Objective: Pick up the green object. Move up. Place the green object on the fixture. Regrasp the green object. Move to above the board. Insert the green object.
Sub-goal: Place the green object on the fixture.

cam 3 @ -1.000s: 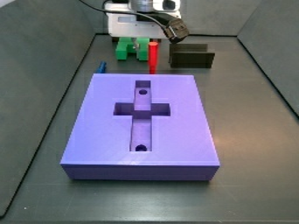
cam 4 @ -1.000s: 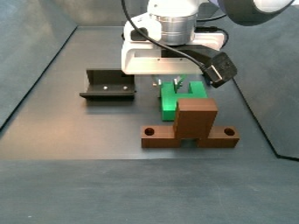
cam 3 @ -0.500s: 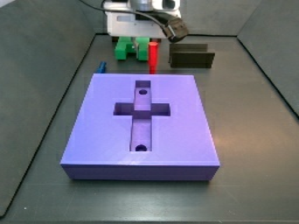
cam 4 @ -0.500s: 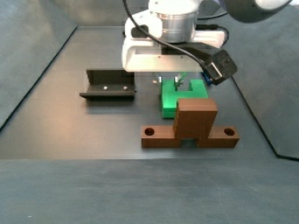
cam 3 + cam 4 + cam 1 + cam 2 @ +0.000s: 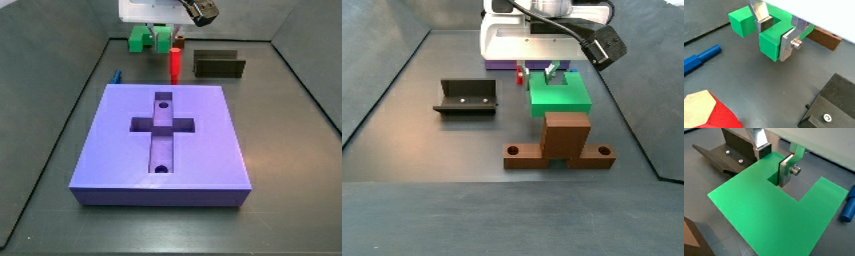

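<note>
Fingers [image 5: 787, 44] clamped on 1 prong of the green object [image 5: 769, 42], w/ the other plate sitting in the notch; gripper [image 5: 774, 162] is at the far end of the floor, behind the board [image 5: 163, 138], w/ the block lifted clear of the floor in a side view [image 5: 559, 93].

Risks, as I judge them: grip is on 1 prong only, off-centre, so the block could swing or slip during the carry to the fixture [image 5: 466, 97]. A tilted block may catch the fixture's rim. Brown stand [image 5: 564, 143] sits just beside the block; red peg [image 5: 174, 64] is near too, so a low path could clip either.

Green object: bright green, chunky U-shape, 2 prongs, square notch, flat smooth faces.
</note>
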Robot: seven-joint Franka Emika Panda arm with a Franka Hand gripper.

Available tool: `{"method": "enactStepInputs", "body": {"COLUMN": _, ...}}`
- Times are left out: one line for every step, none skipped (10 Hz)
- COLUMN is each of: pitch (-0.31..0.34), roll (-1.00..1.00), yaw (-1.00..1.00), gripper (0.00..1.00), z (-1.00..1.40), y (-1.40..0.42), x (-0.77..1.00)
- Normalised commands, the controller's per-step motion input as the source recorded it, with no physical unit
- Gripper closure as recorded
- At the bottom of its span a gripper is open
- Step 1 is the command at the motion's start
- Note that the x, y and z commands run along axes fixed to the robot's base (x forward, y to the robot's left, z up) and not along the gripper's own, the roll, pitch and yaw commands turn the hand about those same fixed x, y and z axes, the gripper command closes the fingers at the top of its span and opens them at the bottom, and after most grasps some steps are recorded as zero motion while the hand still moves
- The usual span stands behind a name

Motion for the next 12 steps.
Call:
{"method": "enactStepInputs", "body": {"pitch": -0.046, "roll": -0.08, "yaw": 0.0, "gripper": 1.0, "z": -0.04, "y": 0.0, "x": 0.0}}
{"method": "enactStepInputs", "body": {"pitch": -0.091, "roll": -0.11, "yaw": 0.0, "gripper": 1.0, "z": -0.04, "y": 0.0, "x": 0.0}}
{"method": "enactStepInputs", "body": {"pitch": 0.0, "roll": -0.06, "yaw": -0.01, "gripper": 1.0, "z": -0.01, "y": 0.0, "x": 0.07}}
{"method": "enactStepInputs", "body": {"pitch": 0.0, "roll": -0.15, "yaw": -0.03, "gripper": 1.0, "z": -0.05, "y": 0.0, "x": 0.17}}
{"method": "enactStepInputs", "body": {"pitch": -0.163, "roll": -0.74, "yaw": -0.1, "gripper": 1.0, "z": 0.0, "y": 0.07, "x": 0.19}}
{"method": "enactStepInputs", "body": {"pitch": -0.266, "roll": -1.0, "yaw": -0.11, "gripper": 1.0, "z": 0.16, "y": 0.05, "x": 0.31}}
{"method": "enactStepInputs", "body": {"pitch": -0.291, "roll": -1.0, "yaw": -0.09, "gripper": 1.0, "z": 0.16, "y": 0.04, "x": 0.32}}
{"method": "enactStepInputs", "body": {"pitch": -0.24, "roll": -1.0, "yaw": -0.15, "gripper": 1.0, "z": 0.15, "y": 0.02, "x": 0.35}}
{"method": "enactStepInputs", "body": {"pitch": -0.231, "roll": -1.0, "yaw": -0.13, "gripper": 1.0, "z": 0.15, "y": 0.01, "x": 0.34}}
{"method": "enactStepInputs", "body": {"pitch": 0.0, "roll": -1.0, "yaw": -0.12, "gripper": 1.0, "z": 0.33, "y": -0.14, "x": 0.51}}
{"method": "enactStepInputs", "body": {"pitch": 0.031, "roll": -0.97, "yaw": -0.11, "gripper": 1.0, "z": 0.49, "y": -0.29, "x": 0.55}}
{"method": "enactStepInputs", "body": {"pitch": 0.009, "roll": -0.96, "yaw": -0.1, "gripper": 1.0, "z": 0.49, "y": -0.29, "x": 0.55}}
